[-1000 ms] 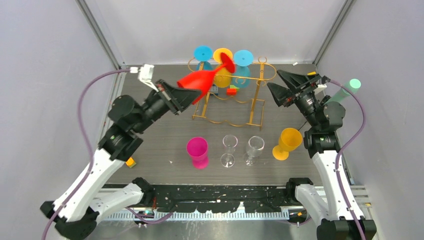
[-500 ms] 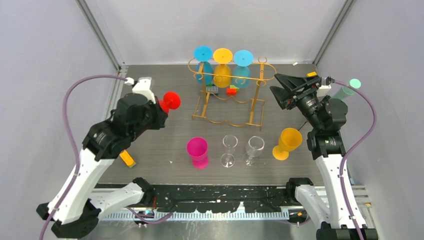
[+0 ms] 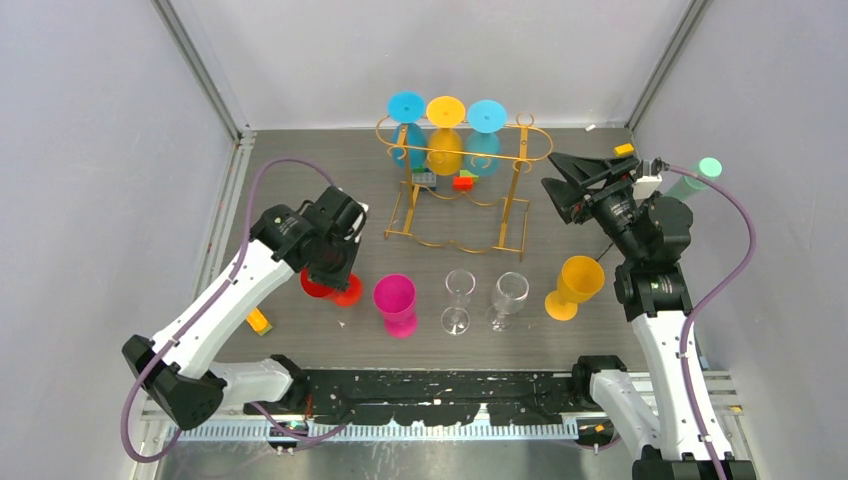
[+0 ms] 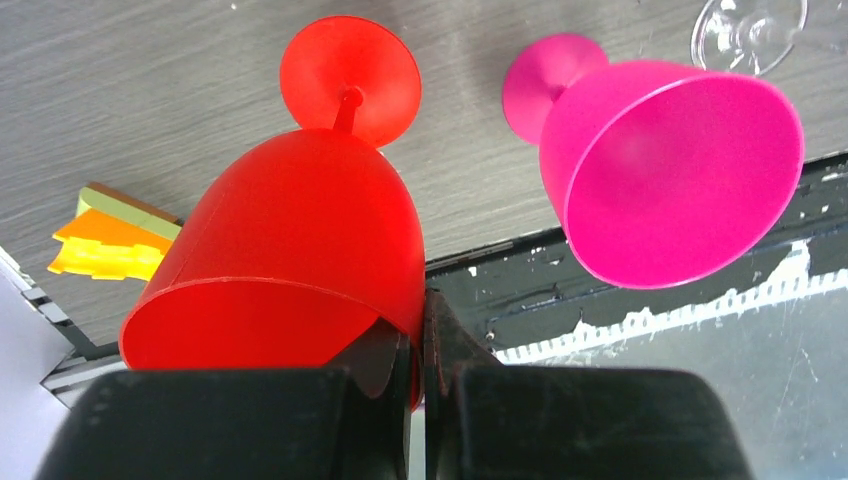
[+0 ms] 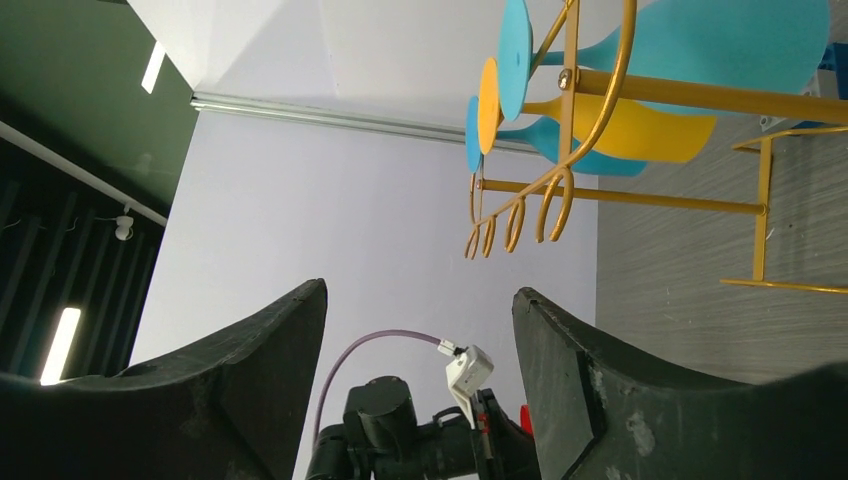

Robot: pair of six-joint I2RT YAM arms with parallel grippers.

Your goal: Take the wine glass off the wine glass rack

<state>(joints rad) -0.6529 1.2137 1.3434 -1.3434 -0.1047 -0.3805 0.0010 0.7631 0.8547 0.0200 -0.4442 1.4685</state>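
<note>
The gold wire wine glass rack (image 3: 460, 205) stands at the back middle, with two blue glasses (image 3: 487, 120) and one yellow glass (image 3: 445, 115) hanging on it. My left gripper (image 3: 327, 272) points down in front of the rack's left side. It is shut (image 4: 422, 315) on the rim of a red wine glass (image 4: 290, 220). The glass is still tilted, with its foot (image 4: 350, 65) a little above the table. My right gripper (image 3: 560, 190) is open and empty, right of the rack (image 5: 570, 130).
A pink glass (image 3: 396, 300) stands close to the right of the red one. Two clear glasses (image 3: 457, 298), (image 3: 509, 298) and an orange glass (image 3: 575, 285) follow in a row. An orange-green block (image 3: 259, 321) lies at the left. Small blocks (image 3: 462, 182) lie under the rack.
My left arm carried the red glass away from the rack, swung it left and down, turned it toward upright, and brought it beside the pink glass. The right arm barely moved.
</note>
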